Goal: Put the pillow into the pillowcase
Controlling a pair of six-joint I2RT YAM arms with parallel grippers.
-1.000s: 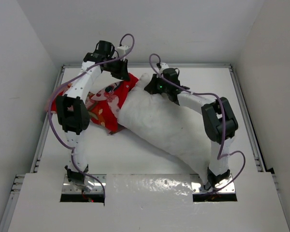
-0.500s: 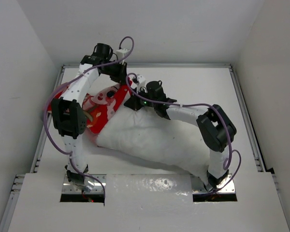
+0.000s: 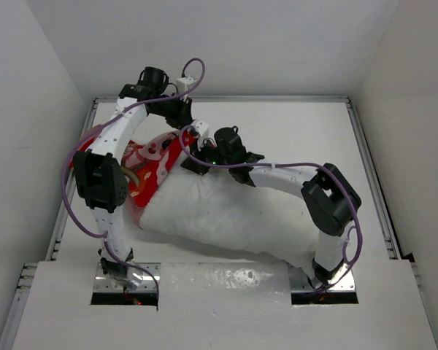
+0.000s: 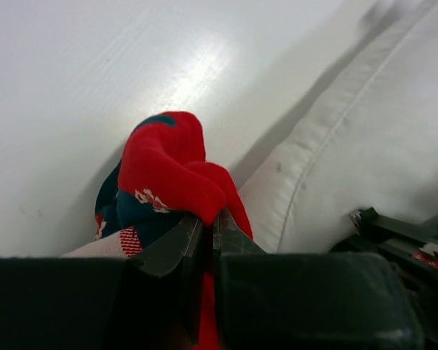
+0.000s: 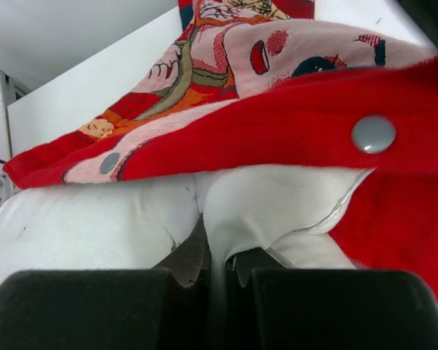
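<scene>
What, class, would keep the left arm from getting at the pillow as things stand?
Probably within reach, but not freely: the left gripper is shut on a fold of the pillowcase, so it is occupied. The pillow lies just beside it.

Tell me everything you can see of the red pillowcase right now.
The pillowcase is soft red fabric printed with cartoon faces and dark teal hair, paler pink inside, with a grey snap button on its red hem. It lies crumpled on the left, the left claw pinched shut on a bunched fold. A corner of the pillow sits beneath its open edge.
</scene>
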